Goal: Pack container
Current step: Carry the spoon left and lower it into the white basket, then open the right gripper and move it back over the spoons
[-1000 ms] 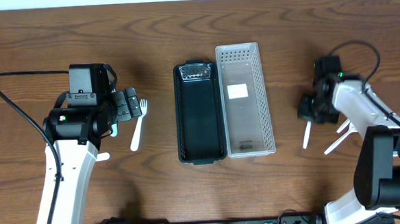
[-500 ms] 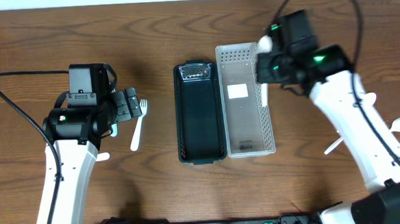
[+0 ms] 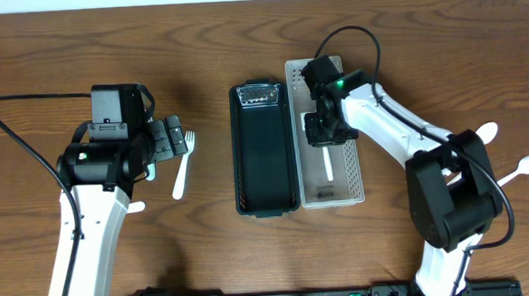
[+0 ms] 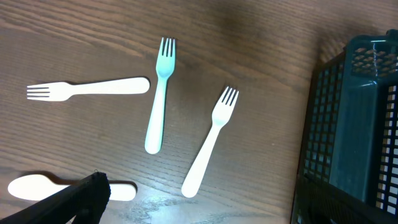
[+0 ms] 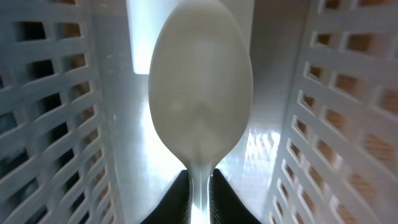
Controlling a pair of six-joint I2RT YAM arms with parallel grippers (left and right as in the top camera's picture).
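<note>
Containers, two: a dark container (image 3: pixel 264 157) and a white basket (image 3: pixel 354 161), touching side by side at the middle of the table (image 3: pixel 422 40).

Forks, three: two white and one mint green lie apart on the wood under the left wrist, with one loose spoon (image 4: pixel 37 186) nearby.

Spoons at right, two (image 3: pixel 486 134) (image 3: pixel 522 165), lying on the table beside the right arm.

Held spoon (image 5: pixel 200 106), one: the right gripper (image 5: pixel 199 193) pinches its handle, and its bowl hangs low between the basket walls.

Label, one: a white patch (image 5: pixel 140 37) on the basket floor. We cannot read it.

Left gripper (image 3: pixel 175 142): its jaws stand wide open.

Change: half a second ago the right gripper carried the spoon above the basket's far corner. Now it is inside the basket. The left arm has not moved.
</note>
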